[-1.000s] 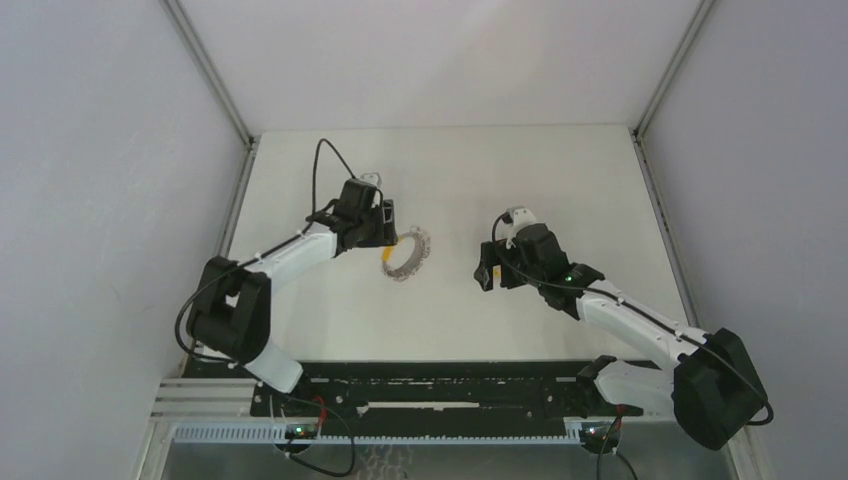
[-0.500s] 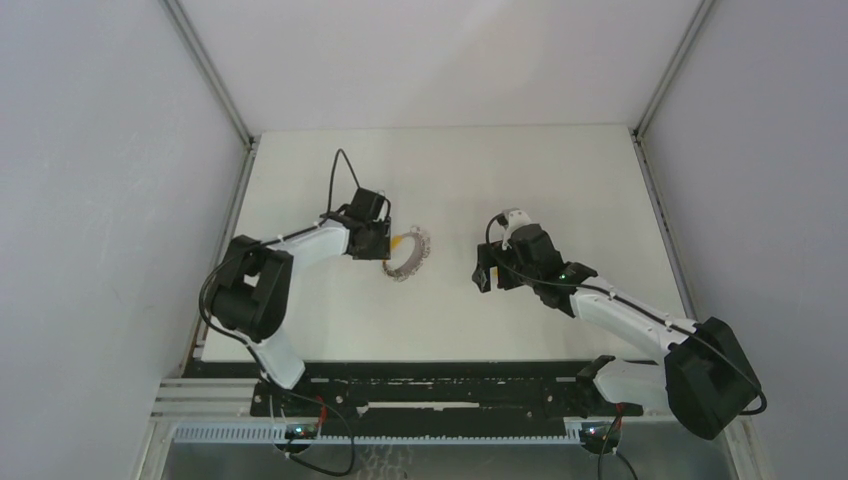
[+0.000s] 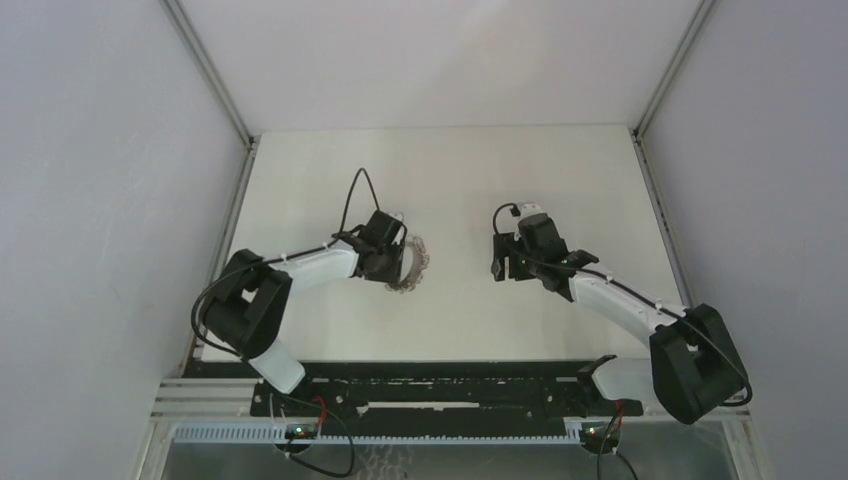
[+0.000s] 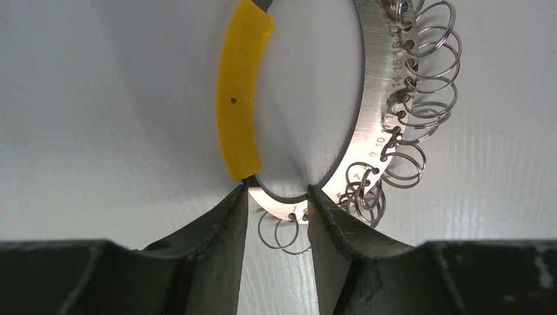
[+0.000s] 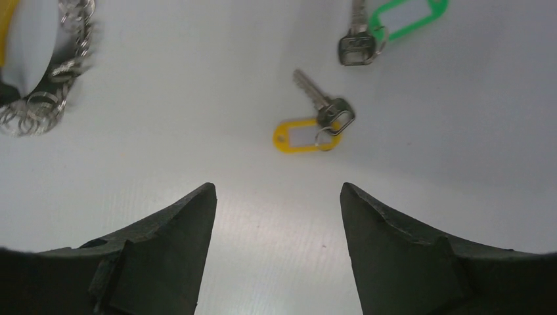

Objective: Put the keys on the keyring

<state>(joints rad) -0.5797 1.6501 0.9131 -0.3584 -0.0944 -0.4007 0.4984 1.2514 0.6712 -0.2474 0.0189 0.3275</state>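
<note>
The keyring (image 4: 374,125) lies flat on the table: a wide grey metal ring with a yellow section (image 4: 240,98) and many small wire rings along its outer edge. My left gripper (image 4: 276,190) stands over its near rim. The jaws are narrowed, one tip at the yellow section's end, the other on the metal, with table showing between them. In the top view the left gripper (image 3: 393,262) covers the keyring's (image 3: 416,262) left side. Two keys lie ahead of my open right gripper (image 5: 276,187): one with a yellow-orange tag (image 5: 314,125), one with a green tag (image 5: 389,26). Nothing is between its fingers.
The keyring (image 5: 36,72) also shows at the far left of the right wrist view, well apart from the keys. The right gripper (image 3: 505,262) hovers mid-table. White walls enclose the table (image 3: 450,170) on three sides.
My left gripper has moved back and down onto the keyring while its jaws narrowed. The right gripper shifted slightly, turned, and narrowed a little.
</note>
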